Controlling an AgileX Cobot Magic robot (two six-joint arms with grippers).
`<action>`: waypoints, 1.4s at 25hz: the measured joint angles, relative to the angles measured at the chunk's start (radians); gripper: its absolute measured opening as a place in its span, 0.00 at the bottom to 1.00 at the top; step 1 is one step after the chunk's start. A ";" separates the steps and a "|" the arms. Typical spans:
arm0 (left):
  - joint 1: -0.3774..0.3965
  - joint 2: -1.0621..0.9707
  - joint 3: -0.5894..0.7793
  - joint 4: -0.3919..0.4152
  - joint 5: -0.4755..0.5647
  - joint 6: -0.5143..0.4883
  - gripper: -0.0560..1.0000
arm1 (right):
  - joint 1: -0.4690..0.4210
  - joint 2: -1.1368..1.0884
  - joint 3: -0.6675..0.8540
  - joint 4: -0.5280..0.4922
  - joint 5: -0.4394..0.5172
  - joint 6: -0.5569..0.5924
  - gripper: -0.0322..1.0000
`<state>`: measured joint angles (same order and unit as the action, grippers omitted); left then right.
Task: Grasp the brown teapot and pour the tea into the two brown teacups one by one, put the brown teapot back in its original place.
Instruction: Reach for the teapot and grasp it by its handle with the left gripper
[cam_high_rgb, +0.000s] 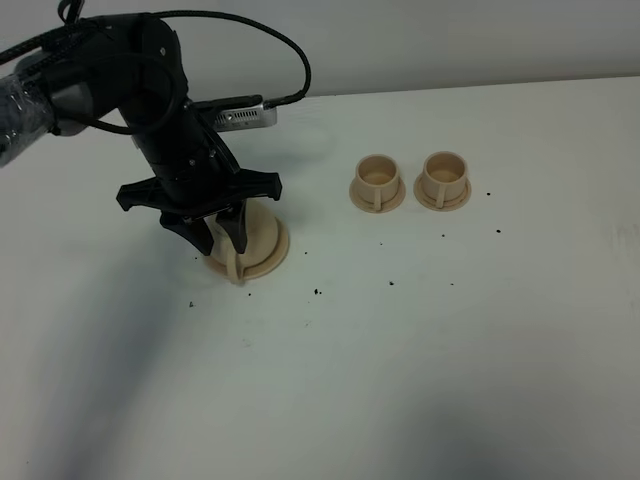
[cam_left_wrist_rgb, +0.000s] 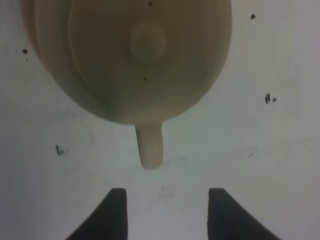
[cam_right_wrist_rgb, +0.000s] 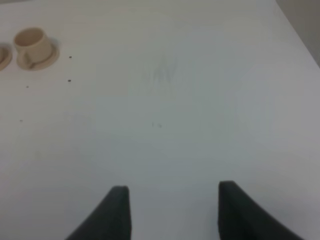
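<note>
The brown teapot (cam_high_rgb: 262, 236) stands on its saucer (cam_high_rgb: 279, 257) at the left of the white table, its handle (cam_high_rgb: 237, 267) pointing to the front. My left gripper (cam_high_rgb: 222, 243) hangs open just above the pot's front-left side. In the left wrist view the teapot (cam_left_wrist_rgb: 145, 60) fills the frame with its lid knob (cam_left_wrist_rgb: 147, 40), and its handle (cam_left_wrist_rgb: 150, 145) points at the gap of the left gripper (cam_left_wrist_rgb: 167, 212), which holds nothing. The two brown teacups (cam_high_rgb: 377, 180) (cam_high_rgb: 443, 177) stand side by side on small saucers at the back right. My right gripper (cam_right_wrist_rgb: 172, 210) is open over bare table, with one teacup (cam_right_wrist_rgb: 31, 44) far off. The tea is hidden.
The left arm's black cable (cam_high_rgb: 290, 50) loops above the teapot, and a silver camera box (cam_high_rgb: 240, 115) juts out behind it. Small dark specks (cam_high_rgb: 317, 292) dot the white table (cam_high_rgb: 450, 350) between the teapot and the cups. The right arm is outside the exterior view.
</note>
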<state>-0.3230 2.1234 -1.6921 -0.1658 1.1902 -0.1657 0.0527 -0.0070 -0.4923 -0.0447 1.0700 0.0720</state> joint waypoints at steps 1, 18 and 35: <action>0.000 0.007 -0.002 0.001 0.000 0.000 0.45 | 0.000 0.000 0.000 0.000 0.000 0.000 0.44; 0.000 0.062 -0.004 0.030 0.000 -0.003 0.45 | 0.000 0.000 0.000 0.001 0.000 0.000 0.44; 0.000 0.075 -0.004 0.031 0.000 -0.003 0.45 | 0.000 0.000 0.000 0.002 0.000 0.000 0.44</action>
<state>-0.3230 2.1986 -1.6962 -0.1350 1.1902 -0.1692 0.0527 -0.0070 -0.4923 -0.0428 1.0700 0.0720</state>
